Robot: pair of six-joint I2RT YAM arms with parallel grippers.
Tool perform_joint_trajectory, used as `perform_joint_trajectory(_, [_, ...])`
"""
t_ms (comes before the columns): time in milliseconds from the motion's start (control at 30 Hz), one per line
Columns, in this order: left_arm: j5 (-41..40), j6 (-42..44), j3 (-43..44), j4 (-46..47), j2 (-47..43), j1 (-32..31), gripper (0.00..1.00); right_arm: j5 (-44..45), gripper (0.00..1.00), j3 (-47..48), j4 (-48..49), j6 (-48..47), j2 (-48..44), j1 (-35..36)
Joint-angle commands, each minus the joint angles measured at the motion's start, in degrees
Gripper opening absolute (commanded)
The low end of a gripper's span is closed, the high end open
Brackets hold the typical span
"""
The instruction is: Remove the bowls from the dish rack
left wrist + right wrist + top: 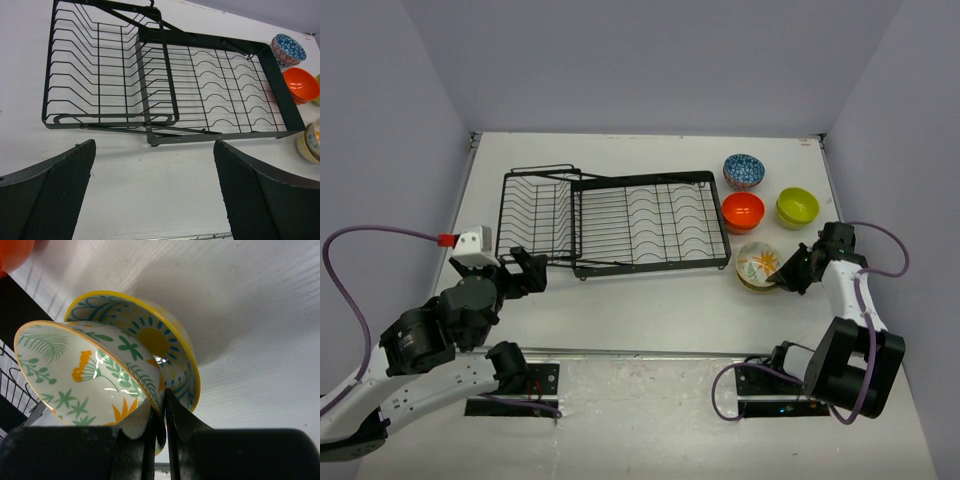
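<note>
Mid-counter [640,315] lies the dish rack [620,215]. Right of it, on the counter: blue patterned bowl [743,170] farthest, orange bowl [743,212] just beside the rack's right end, lime green bowl [797,207] further right. Nearer, the white floral bowl [85,370] rests tilted inside the yellow-rimmed bowl [165,340]. Rim of the floral one is pinched by the right tool [164,412], jaws nearly together. By the rack's near-left corner, the left tool [530,268] is spread wide, holding nothing.

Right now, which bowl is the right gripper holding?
The cream floral bowl, its rim pinched by the right gripper; the orange bowl, lime green bowl and blue patterned bowl sit farther back, untouched.
</note>
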Motion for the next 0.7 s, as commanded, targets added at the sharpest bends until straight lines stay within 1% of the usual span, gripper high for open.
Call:
perform_joint_trajectory(0, [0.0,1.5,-0.5,3.3,-1.3,0.3,1.0,-1.3,0.11,1.5,-0.2,-0.3,-0.3,-0.1])
perform_joint_trajectory(100, [0.2,1.7,-0.5,3.4,-1.3,0.3,1.0,-1.6,0.15,1.5,-0.2,-0.5,0.2,-0.2])
perform_joint_trajectory(133, [0.4,1.9,-0.5,3.5,-1.2,0.3,1.0,-1.7,0.2,1.5,-0.1,-0.5,0.7,-0.1])
perform_joint_trajectory(200, [0.9,2.3,-0.7,4.1,-1.4,0.3,1.0,-2.4,0.2,1.7,-0.3,-0.7,1.1,-0.2])
perform_joint_trajectory(233, [0.9,2.4,-0.7,4.1,-1.3,0.3,1.0,-2.4,0.22,1.8,-0.3,-0.7,1.1,-0.2])
perform_joint_trajectory(300, [0.9,2.4,-0.7,4.1,-1.4,0.3,1.0,-2.2,0.23,1.9,-0.5,-0.6,0.6,-0.2])
perform_joint_trajectory(333, [0.9,2.4,-0.7,4.1,-1.5,0.3,1.0,-1.9,0.27,1.9,-0.5,-0.5,-0.5,-0.1])
perform_joint_trajectory(367, [0.9,2.4,-0.7,4.1,-1.7,0.3,1.0,-1.5,0.36,2.2,-0.7,-0.4,-1.1,-0.1])
perform_joint_trajectory(400, [0.8,2.4,-0.8,4.2,-1.7,0.3,1.0,-1.1,0.54,2.6,-1.7,-0.4,-1.7,-0.2])
perform_joint_trajectory(433, [0.8,2.4,-0.8,4.1,-1.7,0.3,1.0,-0.7,0.98,3.6,-2.1,-0.2,-3.1,-0.2])
perform_joint_trajectory(667, [-0.9,0.6,-0.3,2.4,-1.4,0.3,1.0,5.7,0.99,9.5,-6.4,0.6,-9.9,-0.2])
